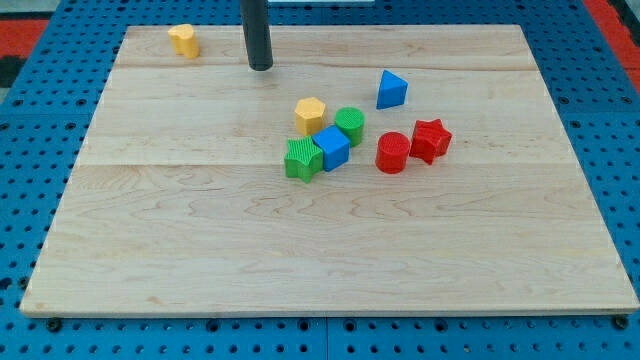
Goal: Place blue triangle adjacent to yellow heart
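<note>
Blue, the triangle (392,89) is sitting well to the view's right of the yellow heart (183,40), which is lying near the board's (300,250) top-left corner. My tip (260,67), a bare rod gripping nothing, is standing between them, touching neither. It is probably needing to circle to the triangle's far side, since only a push from there would be driving it toward the heart.

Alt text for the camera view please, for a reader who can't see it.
A dark rod's tip rests near the top of a wooden board, between a yellow heart at the top left and a blue triangle to its right. Below sit a yellow hexagon, green cylinder, green star, blue cube, red cylinder and red star.
</note>
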Motion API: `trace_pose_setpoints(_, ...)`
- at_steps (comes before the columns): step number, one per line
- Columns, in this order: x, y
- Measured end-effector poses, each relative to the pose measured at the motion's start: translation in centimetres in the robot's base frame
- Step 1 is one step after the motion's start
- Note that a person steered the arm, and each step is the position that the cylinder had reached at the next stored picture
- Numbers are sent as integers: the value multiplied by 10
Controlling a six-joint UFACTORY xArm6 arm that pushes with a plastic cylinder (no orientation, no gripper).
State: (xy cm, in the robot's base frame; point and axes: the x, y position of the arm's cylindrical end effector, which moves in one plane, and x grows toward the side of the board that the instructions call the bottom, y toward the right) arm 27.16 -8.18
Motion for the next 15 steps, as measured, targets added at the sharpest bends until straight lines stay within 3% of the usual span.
trace_pose_setpoints(2,-1,18)
trace_pose_setpoints(3,0,65)
trace_pose_setpoints(4,34,140)
trace_pose_setpoints(6,33,250)
trace_pose_setpoints(7,72,233)
trace_pose_setpoints(8,47,164)
trace_pose_setpoints(9,-25,74)
trace_pose_setpoints(10,-70,-17)
trace_pose_setpoints(12,-25,38)
trace_pose_setpoints(14,-30,-26)
trace_pose_setpoints(15,-4,16)
